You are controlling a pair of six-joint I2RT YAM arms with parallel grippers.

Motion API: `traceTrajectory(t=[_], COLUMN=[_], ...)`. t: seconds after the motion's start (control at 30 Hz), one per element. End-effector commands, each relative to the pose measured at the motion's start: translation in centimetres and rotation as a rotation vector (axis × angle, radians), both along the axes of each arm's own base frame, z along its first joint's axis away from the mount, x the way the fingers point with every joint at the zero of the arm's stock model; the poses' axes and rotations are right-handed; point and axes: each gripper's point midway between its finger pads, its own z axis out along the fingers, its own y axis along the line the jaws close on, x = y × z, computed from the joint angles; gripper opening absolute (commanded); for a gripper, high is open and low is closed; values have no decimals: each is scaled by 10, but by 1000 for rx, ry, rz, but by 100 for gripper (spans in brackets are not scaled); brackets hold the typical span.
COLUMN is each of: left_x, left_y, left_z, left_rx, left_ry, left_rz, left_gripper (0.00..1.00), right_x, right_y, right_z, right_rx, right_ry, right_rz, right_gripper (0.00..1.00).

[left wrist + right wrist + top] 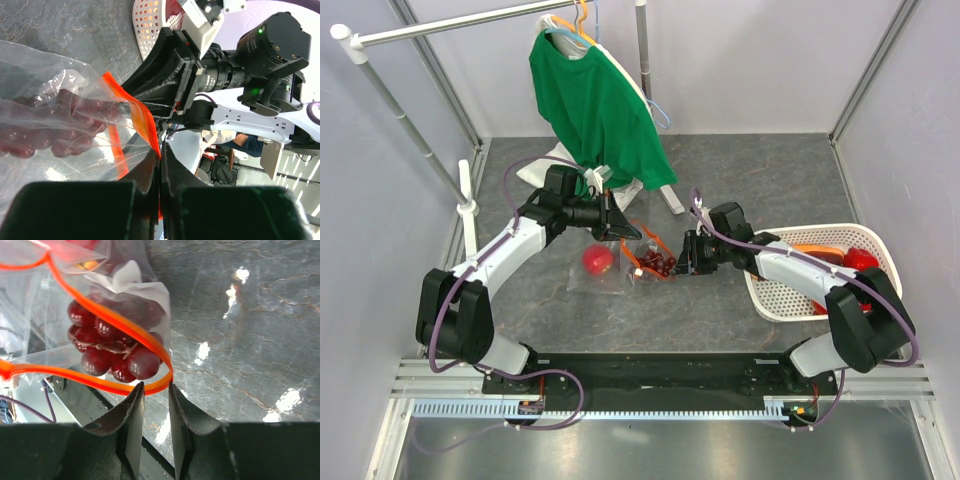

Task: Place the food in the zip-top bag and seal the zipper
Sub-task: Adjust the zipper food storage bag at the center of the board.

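Grapes (112, 342) lie inside the clear bag (40, 65) at mid-table, and a red apple (597, 260) seems to be in it too, so loading is the step in hand. The left gripper (159, 167) is clamped on the orange zipper (100, 315), holding the mouth up. The right gripper (156, 390) has its jaws a little apart, with the zipper's bend just at their tips, not pinched. Next, I judge, it must close on the orange zipper.
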Motion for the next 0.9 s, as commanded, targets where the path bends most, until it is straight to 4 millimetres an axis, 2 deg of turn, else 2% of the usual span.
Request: traceTrajectory(t=[0.0, 0.37, 0.5, 0.73, 0.87], left_x=[0, -1, -2, -1, -1], left_y=[1, 3, 4, 5, 5], left_z=[21, 20, 19, 17, 16], left_rx=[-44, -45, -45, -46, -47], left_ry=[-54, -55, -55, -47, -41], left_rz=[-11, -13, -11, -11, -9], left_gripper=[2, 2, 2, 2, 2], right_x=[7, 18, 22, 25, 30], right_y=[0, 1, -1, 2, 11], right_z=[2, -11, -11, -3, 0], right_rx=[1, -20, -14, 98, 154], right_ry=[-20, 8, 19, 78, 95], right_rz=[-25, -56, -84, -207, -225], right_gripper=[33, 33, 33, 35, 35])
